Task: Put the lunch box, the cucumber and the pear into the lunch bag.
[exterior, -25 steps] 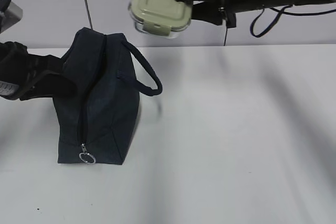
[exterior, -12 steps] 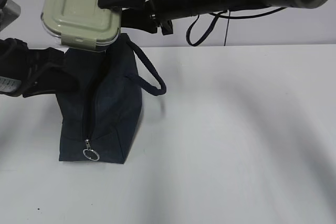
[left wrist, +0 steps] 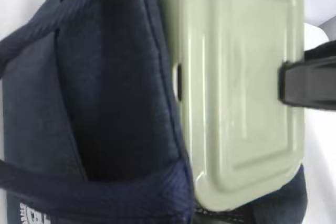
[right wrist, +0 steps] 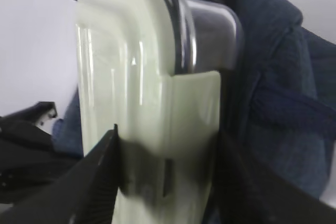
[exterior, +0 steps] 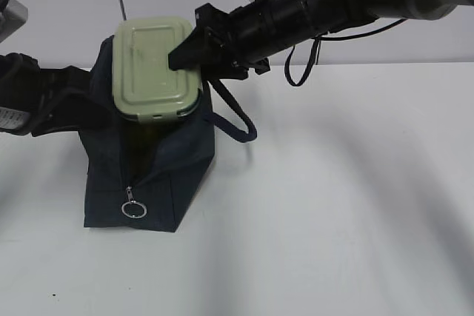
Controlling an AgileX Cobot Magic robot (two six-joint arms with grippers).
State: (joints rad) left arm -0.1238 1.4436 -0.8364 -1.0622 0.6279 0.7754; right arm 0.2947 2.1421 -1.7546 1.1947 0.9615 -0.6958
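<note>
The lunch box (exterior: 152,68), clear glass with a sage-green lid, is tilted on edge with its lid facing the exterior camera and its lower part inside the open top of the navy lunch bag (exterior: 167,175). My right gripper (exterior: 189,57) is shut on the box's right end. In the right wrist view the gripper (right wrist: 168,145) clamps the box (right wrist: 136,87) across lid and glass. My left gripper (exterior: 78,101) holds the bag's left side. Its fingers are hidden in the left wrist view, which shows the box (left wrist: 236,87) beside the bag's dark inside (left wrist: 115,87). Cucumber and pear are out of view.
The bag's zipper ring pull (exterior: 133,210) hangs at its front end. One navy handle loop (exterior: 238,122) droops to the right under my right arm. The white table (exterior: 348,205) stretches to the right of the bag.
My right gripper has carried the lunch box from high at the back down and left into the bag's open top. The bag's mouth has spread wider. The left arm stayed put.
</note>
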